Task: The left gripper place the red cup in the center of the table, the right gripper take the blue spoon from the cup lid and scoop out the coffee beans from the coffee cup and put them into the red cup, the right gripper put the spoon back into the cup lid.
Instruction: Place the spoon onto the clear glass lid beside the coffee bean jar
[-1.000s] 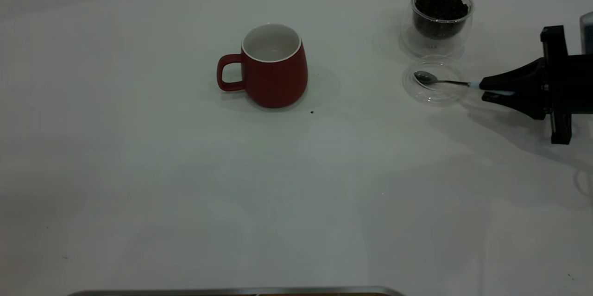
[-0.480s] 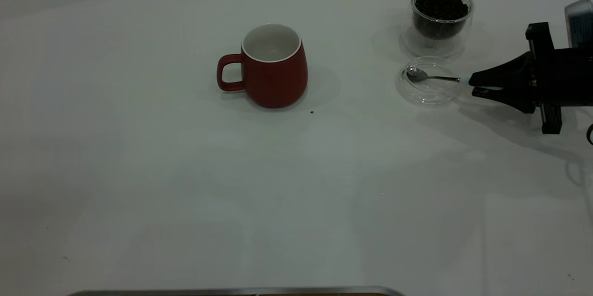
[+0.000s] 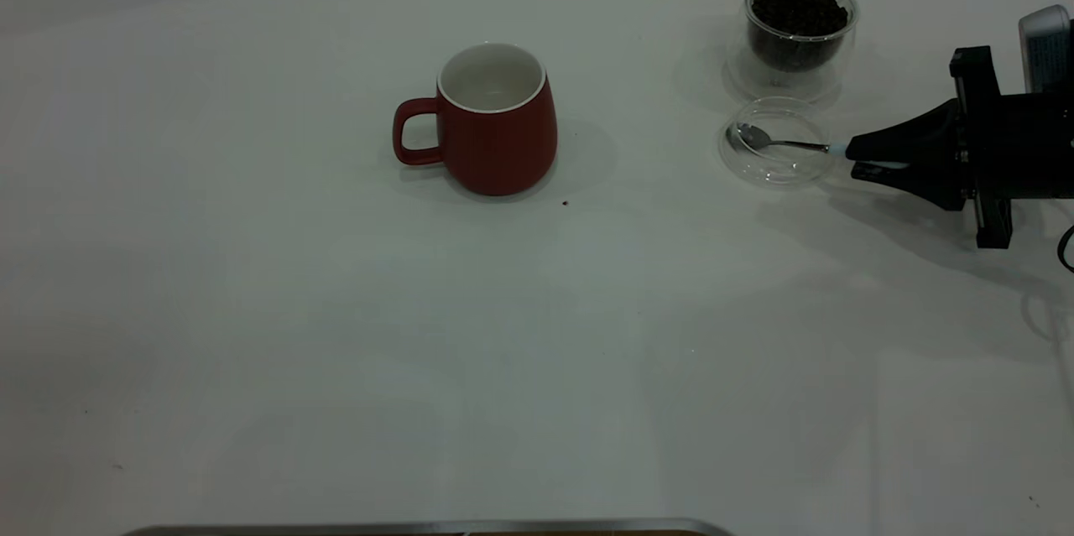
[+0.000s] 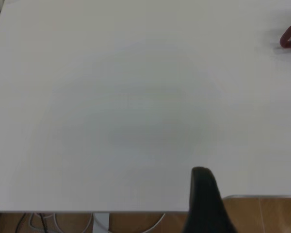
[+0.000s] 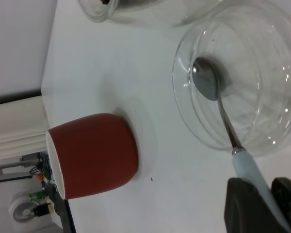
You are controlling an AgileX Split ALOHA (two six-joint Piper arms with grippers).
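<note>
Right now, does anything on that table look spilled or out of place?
One small dark speck, possibly a stray coffee bean, lies on the table just in front of the red cup. Otherwise nothing stands out: the glass cup of beans is upright.

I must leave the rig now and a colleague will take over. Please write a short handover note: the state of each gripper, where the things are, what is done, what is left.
Right gripper: shut on the blue spoon handle, low at the table's right side. The spoon bowl lies inside the clear cup lid.
Left gripper: only one finger shows in its wrist view, above bare table; it is open.
Red cup: upright near the table's centre, handle toward the left arm; looks empty.
Coffee cup: full of beans, just behind the lid.
Done: red cup placed.
Left: let go of the spoon in the lid, back the right gripper away.
</note>
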